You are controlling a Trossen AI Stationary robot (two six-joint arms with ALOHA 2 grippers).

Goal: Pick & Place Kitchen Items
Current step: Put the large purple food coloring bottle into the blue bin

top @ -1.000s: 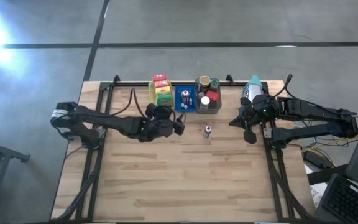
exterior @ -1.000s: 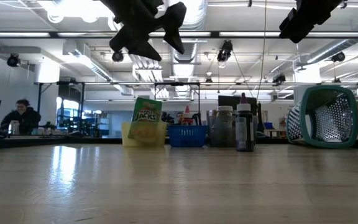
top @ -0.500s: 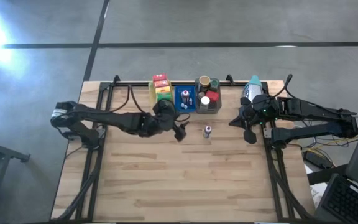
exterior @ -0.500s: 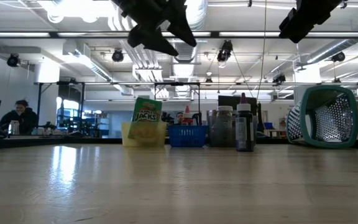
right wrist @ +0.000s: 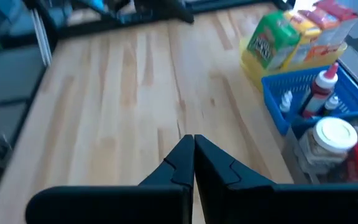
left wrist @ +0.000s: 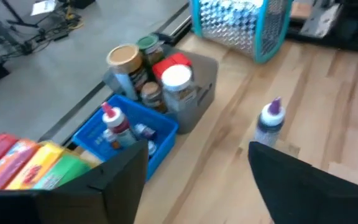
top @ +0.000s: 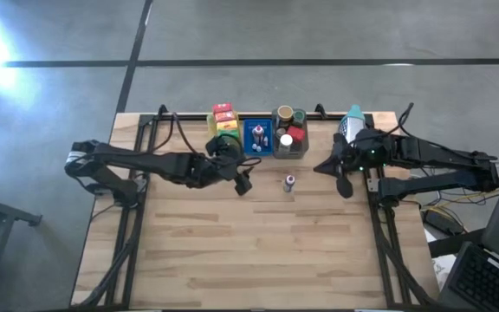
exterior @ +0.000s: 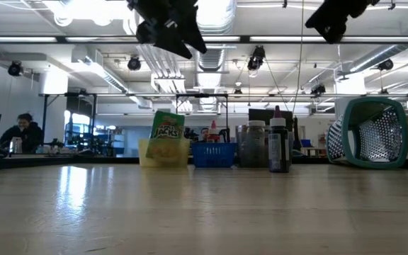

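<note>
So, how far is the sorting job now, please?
Mostly done, it seems: snack boxes fill the yellow tray, small bottles sit in the blue tray, jars in the grey tray. In hand: nothing; the left gripper hovers open near the blue tray, the right gripper waits shut. Left: one small bottle standing alone on the table.

The snack boxes (left wrist: 27,163) are cut off by the edge and partly hidden behind a dark finger (left wrist: 98,186).

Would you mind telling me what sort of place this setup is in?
Most likely a large lab or workshop: exposed ceiling ducts and strip lights overhead, a bare concrete floor around the wooden table, and a person seated at a far bench.
</note>
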